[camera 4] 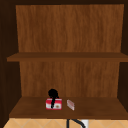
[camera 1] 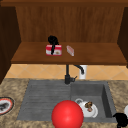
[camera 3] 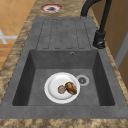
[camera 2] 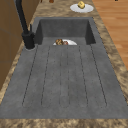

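1. Left hand (camera 1: 52, 40) sits on the cabinet shelf (camera 1: 100, 56), right behind and on top of the red-and-white box (camera 1: 54, 50); a dark finger runs down the box's front face, so the hand looks curled round the box from above.
2. The upper view shows the same: left hand (camera 4: 52, 94) over the box (camera 4: 53, 104), finger draped down the front.
3. Just to the right of that hand lies a small pink box (camera 1: 70, 50), apart from the red one.
4. Handling guess: red-and-white box looks like light, stiff cardboard with smooth sides, may slip; best taken across top and front-back faces, not squeezed hard.
5. Right hand (camera 1: 121, 119) hangs low at the counter's front right corner, near the sink (camera 1: 45, 100); cannot tell its fingers.
6. Below: black faucet (camera 1: 68, 73), red ball (camera 1: 67, 114), white plate (camera 3: 51, 86) with food in the basin.
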`<state>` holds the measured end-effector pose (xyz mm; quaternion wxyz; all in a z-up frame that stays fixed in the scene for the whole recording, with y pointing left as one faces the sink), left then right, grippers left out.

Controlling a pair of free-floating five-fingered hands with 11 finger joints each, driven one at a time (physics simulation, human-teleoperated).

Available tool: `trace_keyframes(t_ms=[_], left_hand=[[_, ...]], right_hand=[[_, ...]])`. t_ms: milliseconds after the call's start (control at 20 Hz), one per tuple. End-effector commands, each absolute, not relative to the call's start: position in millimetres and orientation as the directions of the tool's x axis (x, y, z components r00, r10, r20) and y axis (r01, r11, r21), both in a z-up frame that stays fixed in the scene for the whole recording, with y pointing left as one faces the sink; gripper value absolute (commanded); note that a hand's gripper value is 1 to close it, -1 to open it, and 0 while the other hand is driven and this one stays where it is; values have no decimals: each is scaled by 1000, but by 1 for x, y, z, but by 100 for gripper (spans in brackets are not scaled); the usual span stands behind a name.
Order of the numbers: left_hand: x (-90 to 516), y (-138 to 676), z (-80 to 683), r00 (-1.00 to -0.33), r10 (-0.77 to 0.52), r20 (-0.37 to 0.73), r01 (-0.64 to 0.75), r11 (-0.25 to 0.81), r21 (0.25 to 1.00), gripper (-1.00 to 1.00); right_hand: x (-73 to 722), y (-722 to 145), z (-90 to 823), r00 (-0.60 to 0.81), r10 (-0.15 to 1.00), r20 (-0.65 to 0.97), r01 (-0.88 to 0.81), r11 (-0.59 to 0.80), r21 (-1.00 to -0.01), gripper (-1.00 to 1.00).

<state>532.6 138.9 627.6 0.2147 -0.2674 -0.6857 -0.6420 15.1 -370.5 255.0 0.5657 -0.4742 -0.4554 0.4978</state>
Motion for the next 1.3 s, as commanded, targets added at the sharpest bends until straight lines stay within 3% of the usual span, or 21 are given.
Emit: trace_keyframes(t_ms=[0,450,500,750,950,1250], left_hand=[[533,137,619,-762,80,643,647,42,762,-100],[533,140,616,-767,92,636,641,50,766,-100],[532,141,616,-769,94,632,638,51,768,100],[517,142,622,-771,104,628,634,37,772,100],[512,140,623,-820,97,563,569,34,822,100],[511,136,641,-806,73,588,590,0,808,100]], right_hand=[[15,-371,255,90,995,43,-131,55,-990,0],[15,-371,255,90,995,43,-131,55,-990,0],[15,-371,255,90,995,43,-131,55,-990,0],[15,-371,255,90,995,43,-131,55,-990,0],[15,-371,255,90,995,43,-131,55,-990,0],[15,-371,255,90,995,43,-131,55,-990,0]])
